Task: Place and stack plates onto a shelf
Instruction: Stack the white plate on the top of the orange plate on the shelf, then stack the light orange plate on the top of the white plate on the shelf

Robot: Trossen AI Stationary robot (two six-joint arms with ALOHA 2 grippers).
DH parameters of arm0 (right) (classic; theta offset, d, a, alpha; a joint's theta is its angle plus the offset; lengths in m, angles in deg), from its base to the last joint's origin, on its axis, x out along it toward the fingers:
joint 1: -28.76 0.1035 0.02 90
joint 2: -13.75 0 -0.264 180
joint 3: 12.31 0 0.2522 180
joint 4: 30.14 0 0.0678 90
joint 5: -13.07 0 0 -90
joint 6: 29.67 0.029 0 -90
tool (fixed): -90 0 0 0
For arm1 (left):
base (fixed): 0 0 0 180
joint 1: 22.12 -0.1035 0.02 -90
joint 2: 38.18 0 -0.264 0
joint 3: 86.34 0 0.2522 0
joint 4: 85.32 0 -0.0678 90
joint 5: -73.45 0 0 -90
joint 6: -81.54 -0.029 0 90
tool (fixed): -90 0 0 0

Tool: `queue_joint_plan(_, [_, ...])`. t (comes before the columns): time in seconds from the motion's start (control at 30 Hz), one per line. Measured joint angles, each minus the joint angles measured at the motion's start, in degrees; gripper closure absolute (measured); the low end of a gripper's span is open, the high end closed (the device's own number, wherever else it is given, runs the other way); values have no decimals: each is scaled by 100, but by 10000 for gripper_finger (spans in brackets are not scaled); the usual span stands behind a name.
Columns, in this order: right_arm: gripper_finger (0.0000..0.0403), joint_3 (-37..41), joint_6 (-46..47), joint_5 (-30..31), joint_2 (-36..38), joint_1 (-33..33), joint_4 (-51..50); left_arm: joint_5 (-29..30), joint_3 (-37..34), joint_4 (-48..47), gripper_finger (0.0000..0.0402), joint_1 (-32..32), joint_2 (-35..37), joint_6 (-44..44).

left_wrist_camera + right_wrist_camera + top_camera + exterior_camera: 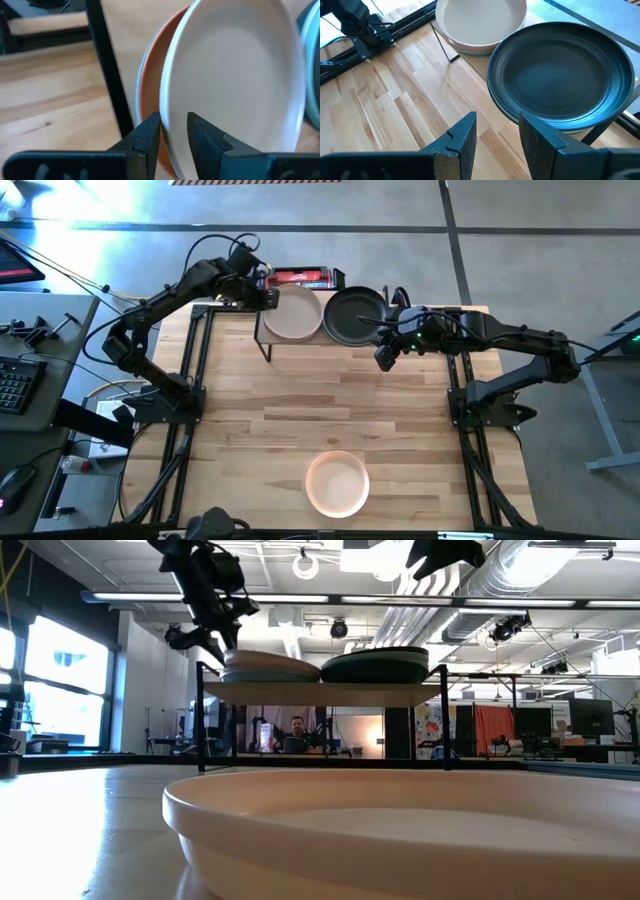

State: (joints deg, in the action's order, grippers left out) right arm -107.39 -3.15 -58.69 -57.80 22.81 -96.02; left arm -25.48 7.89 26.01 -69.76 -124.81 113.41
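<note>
The shelf (320, 693) stands at the table's far middle and carries two stacks. The left stack is topped by a cream-white plate (293, 314) lying on a peach-pink one (150, 85). The right stack is topped by a black plate (355, 315) (560, 75) over a pale green one. Another peach-pink plate (337, 483) (400, 840) rests flat at the table's near middle. My left gripper (270, 298) (174, 122) is at the cream-white plate's left edge, opening around its rim. My right gripper (385, 360) (497, 122) hangs open, just near and right of the black plate, touching nothing. My left gripper is letting go of the cream-white plate's rim (170, 107) at the plate's left side, one finger (202, 137) inside the dish and one (147, 135) outside. The fingers come from the table's left, slanting down. The plate lies tilted on top of the left stack.
A red-and-black device (305, 277) sits just behind the shelf. The shelf's thin black legs (265, 345) (442, 42) stand in front of the stacks. Black arm frames (195, 380) run along both table sides. Bare wood lies between the shelf and the near plate.
</note>
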Motion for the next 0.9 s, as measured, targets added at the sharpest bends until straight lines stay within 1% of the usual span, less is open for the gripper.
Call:
queue_joint_plan(0.23, [276, 0, -1, 0, -1, -2, -1, 0, 0, -299, 295, -52, 15, -60])
queue_joint_plan(0.5, [276, 2, -1, 0, 0, -1, -2, -45, 0, -291, 295, -52, 37, -59])
queue_joint_plan(0.6, [276, 4, 0, 2, -5, -2, -2, -439, 0, -287, 295, -52, 37, -59])
queue_joint_plan(0.8, [276, 7, -1, 0, -37, -1, -2, -1557, 0, -74, 295, -52, 38, -111])
queue_joint_plan(0.87, [276, 9, -2, -97, -67, -2, -6, -1879, 0, -43, 295, -23, 54, -158])
queue_joint_plan(0.9, [276, 7, -13, -223, -86, -2, -4, -1947, 0, -49, 295, 12, 74, -188])
